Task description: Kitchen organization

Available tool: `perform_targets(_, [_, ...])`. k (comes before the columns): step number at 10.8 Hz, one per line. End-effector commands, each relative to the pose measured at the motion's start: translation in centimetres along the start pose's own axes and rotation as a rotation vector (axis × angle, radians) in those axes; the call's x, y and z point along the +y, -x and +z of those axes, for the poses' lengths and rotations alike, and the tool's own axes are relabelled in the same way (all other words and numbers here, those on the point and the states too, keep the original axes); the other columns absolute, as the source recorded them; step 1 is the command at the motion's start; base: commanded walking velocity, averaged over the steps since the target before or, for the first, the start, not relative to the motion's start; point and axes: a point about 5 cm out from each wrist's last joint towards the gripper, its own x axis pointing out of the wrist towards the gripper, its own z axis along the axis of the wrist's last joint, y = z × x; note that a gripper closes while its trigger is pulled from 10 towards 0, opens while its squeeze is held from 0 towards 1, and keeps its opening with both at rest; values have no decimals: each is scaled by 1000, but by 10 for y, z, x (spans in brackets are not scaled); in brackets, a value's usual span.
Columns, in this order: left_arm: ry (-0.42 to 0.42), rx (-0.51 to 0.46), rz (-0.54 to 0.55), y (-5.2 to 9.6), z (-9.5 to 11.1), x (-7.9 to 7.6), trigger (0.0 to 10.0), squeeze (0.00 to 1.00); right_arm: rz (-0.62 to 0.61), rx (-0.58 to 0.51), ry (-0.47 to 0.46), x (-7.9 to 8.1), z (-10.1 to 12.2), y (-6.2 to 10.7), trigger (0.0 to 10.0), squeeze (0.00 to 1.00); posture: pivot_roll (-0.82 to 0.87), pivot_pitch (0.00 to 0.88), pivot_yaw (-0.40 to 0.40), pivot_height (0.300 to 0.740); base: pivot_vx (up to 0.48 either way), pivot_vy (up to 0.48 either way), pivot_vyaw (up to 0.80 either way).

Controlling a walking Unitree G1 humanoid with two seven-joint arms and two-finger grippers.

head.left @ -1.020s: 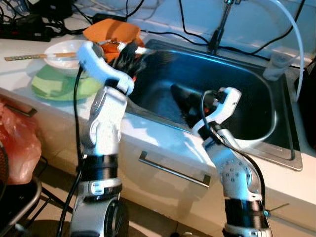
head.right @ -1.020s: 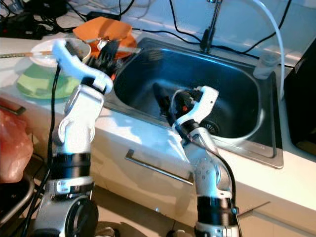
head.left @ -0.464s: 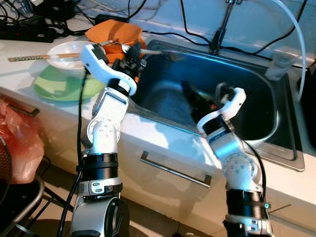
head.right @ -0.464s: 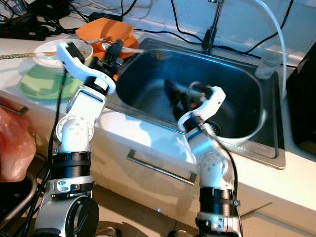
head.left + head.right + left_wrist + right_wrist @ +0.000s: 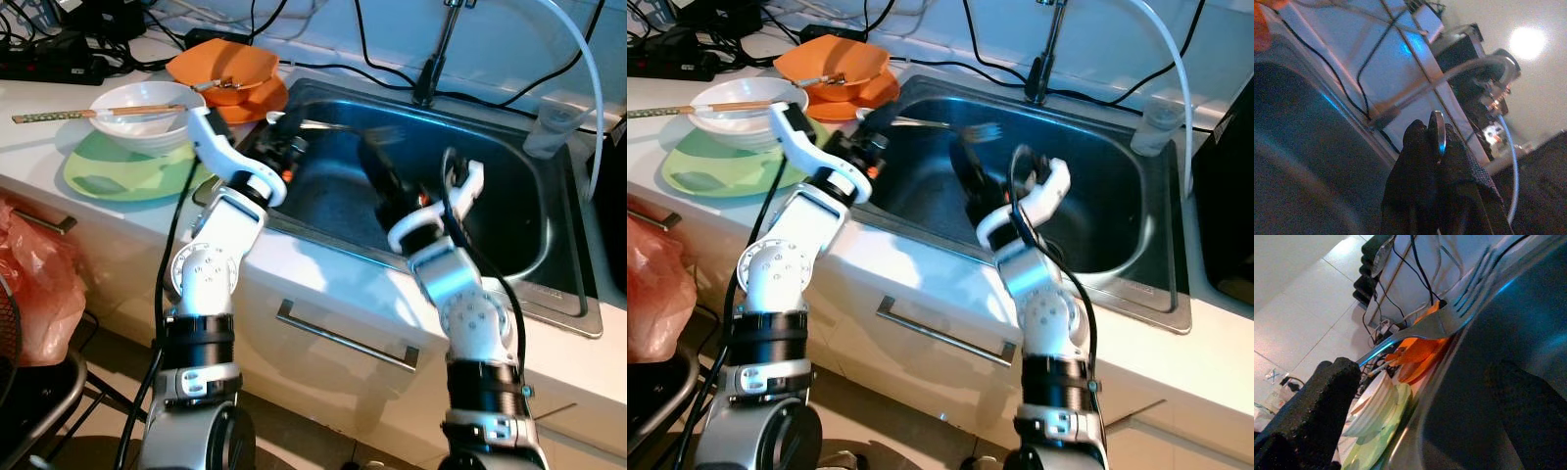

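- My left claw (image 5: 884, 124) is clamped on the handle end of one metal fork (image 5: 950, 125), held level over the sink (image 5: 1117, 264), tines pointing toward the tap side.
- Fork looks light, stiff and slick; a grip further along the handle would likely stop it pivoting.
- My right claw (image 5: 377, 176) is held over the sink, fingers apart, holding nothing.
- On the bench (image 5: 39, 157): one white bowl (image 5: 137, 116) with chopsticks (image 5: 88, 113) across it, on one green plate (image 5: 118, 174); one orange bowl (image 5: 220, 67).

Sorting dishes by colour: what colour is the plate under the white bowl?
Light green plate, under the white bowl; the left eye view shows it best.
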Motion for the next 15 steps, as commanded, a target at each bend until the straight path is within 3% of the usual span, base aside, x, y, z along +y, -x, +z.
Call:
perform_targets(1, [73, 35, -46, 3, -19, -10, 0, 0, 85, -18, -61, 20, -6, -13, 10000, 0, 9, 77, -28, 740, 0, 0, 0])
perform_targets(10, [115, 84, -56, 25, -18, -3, 0, 0, 135, -141, 31, 24, 27, -29, 10000, 0, 22, 85, -35, 740, 0, 0, 0])
perform_targets(11, [117, 89, -62, 28, -17, -3, 0, 0, 139, -150, 35, 24, 29, -29, 3137, 0, 24, 85, -35, 740, 0, 0, 0])
perform_targets(12, [114, 91, -58, 29, -16, -2, 0, 0, 141, -156, 36, 24, 30, -30, 0, 0, 23, 84, -35, 740, 0, 0, 0])
perform_targets(15, [106, 81, -43, 28, -14, 2, 0, 0, 154, -164, 45, 27, 32, -31, 0, 0, 19, 76, -34, 740, 0, 0, 0])
